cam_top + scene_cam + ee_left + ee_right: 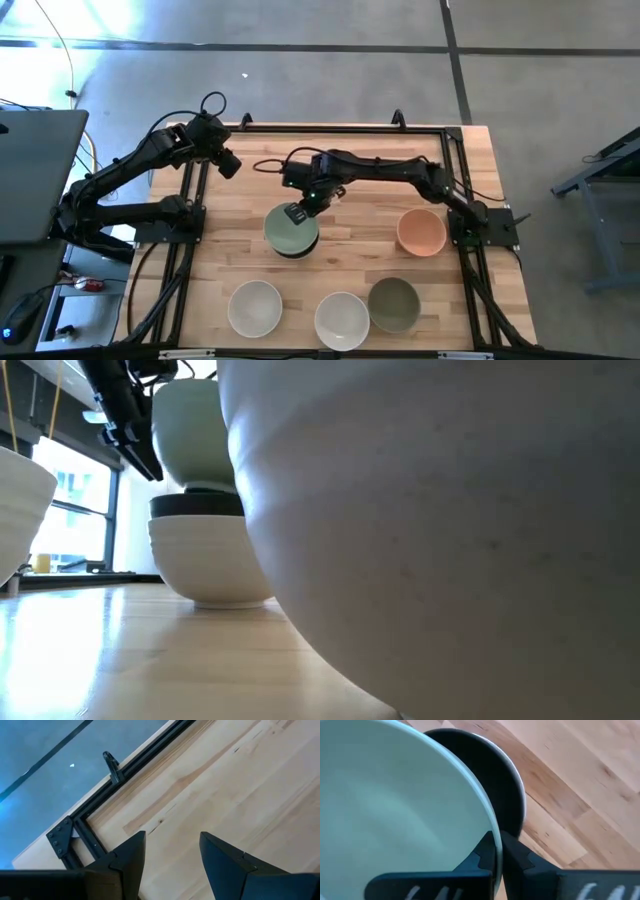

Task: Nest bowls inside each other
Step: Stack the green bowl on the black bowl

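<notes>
Near the table's [350,170] middle, the right gripper [297,214] pinches the rim of a smooth, unmarked mint green bowl [290,229], holding it just above a black bowl [196,505] nested in a white bowl [210,560]. The left gripper [228,166] hangs spread over the far left edge. No writing is readable.

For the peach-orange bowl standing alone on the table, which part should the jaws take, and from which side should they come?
Take the peach-orange bowl by its rim, coming straight down from above, one jaw inside and one outside the wall. It stands upright and open, with bare table around it, and the thin rim is probably easier to pinch than the smooth, curved outside.
</notes>
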